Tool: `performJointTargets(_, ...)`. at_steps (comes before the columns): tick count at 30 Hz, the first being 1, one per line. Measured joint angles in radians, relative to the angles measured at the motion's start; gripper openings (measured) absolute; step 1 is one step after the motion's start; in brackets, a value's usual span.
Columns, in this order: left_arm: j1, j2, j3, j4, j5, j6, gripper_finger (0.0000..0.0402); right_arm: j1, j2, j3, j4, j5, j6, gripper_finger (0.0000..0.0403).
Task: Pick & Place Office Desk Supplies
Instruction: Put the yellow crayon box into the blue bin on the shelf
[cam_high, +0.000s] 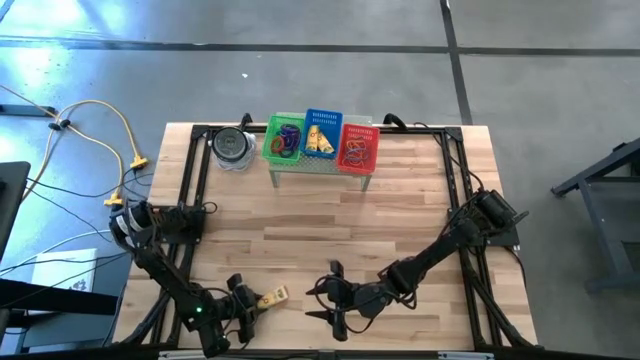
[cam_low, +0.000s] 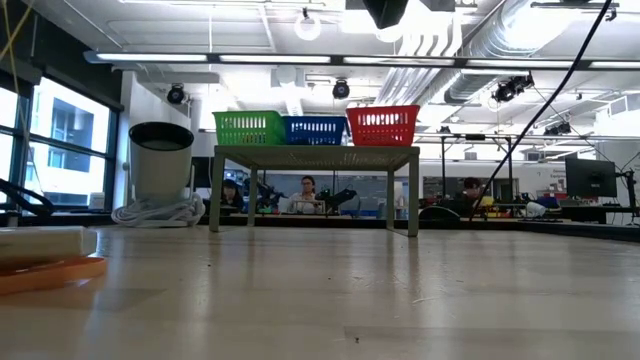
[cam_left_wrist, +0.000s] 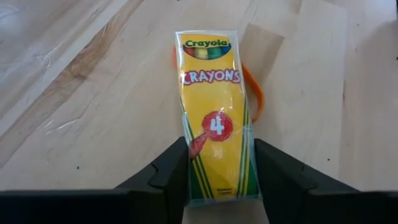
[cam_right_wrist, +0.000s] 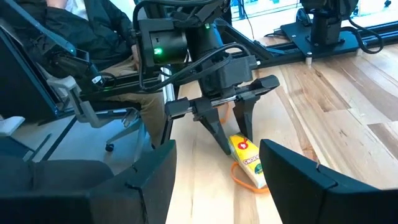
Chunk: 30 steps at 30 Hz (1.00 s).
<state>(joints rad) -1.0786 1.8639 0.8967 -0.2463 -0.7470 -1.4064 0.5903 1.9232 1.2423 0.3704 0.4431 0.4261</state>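
The work surface is a light wooden table (cam_high: 330, 215) of jointed planks, standing on a grey concrete floor. At its far edge a small raised stand (cam_low: 313, 158) carries three mesh baskets in a row: green basket (cam_high: 284, 139), blue basket (cam_high: 322, 133) and red basket (cam_high: 358, 146). A round grey tin (cam_high: 233, 147) sits beside the green one. The low view looks into a large room with ceiling ducts, strip lights and desks, where people sit well beyond the table.

The left gripper (cam_high: 252, 305) is down at the near edge of the table. The crayon box (cam_left_wrist: 214, 118), a yellow four-crayon pack in clear wrap, lies flat on the wood directly between its fingers (cam_left_wrist: 171, 171). The near end of the box sits inside the jaws, and both fingers stand against or just beside its long sides; the jaws are narrowed around the box, though firm contact cannot be confirmed. An orange band loop (cam_left_wrist: 254, 90) lies on the table partly under the box, showing along one long side.

The long axis of the box runs straight forward from the claw, parallel to the fingers. The printed top end points away from the wrist.

The right gripper (cam_high: 335, 307) waits near the same edge, well beside the left one, with its fingers spread and nothing between them.
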Motion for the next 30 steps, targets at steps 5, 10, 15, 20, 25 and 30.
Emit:
performJointTargets(5,0.015,-0.074,-0.001,-0.018,0.068,0.098,0.0148,0.003,0.0,0.0,0.0,0.0,0.041,0.0219)
performJointTargets(10,0.038,-0.126,0.004,-0.015,0.084,0.181,0.0149,0.02,0.039,0.0,0.028,-0.004,0.051,0.0219)
performJointTargets(15,0.06,-0.149,0.009,-0.017,0.066,0.241,0.0149,0.022,0.072,0.0,0.07,-0.01,0.051,0.0219)
performJointTargets(20,0.072,-0.157,0.035,-0.019,0.061,0.32,0.015,0.017,0.077,0.0,0.093,-0.025,0.075,0.0219)
performJointTargets(25,0.091,-0.158,0.094,-0.033,0.058,0.448,0.015,0.021,0.077,0.0,0.112,-0.031,0.069,0.0219)
performJointTargets(30,0.13,-0.16,0.189,-0.186,0.056,0.493,0.015,0.029,0.077,0.0,0.13,-0.061,0.068,0.0219)
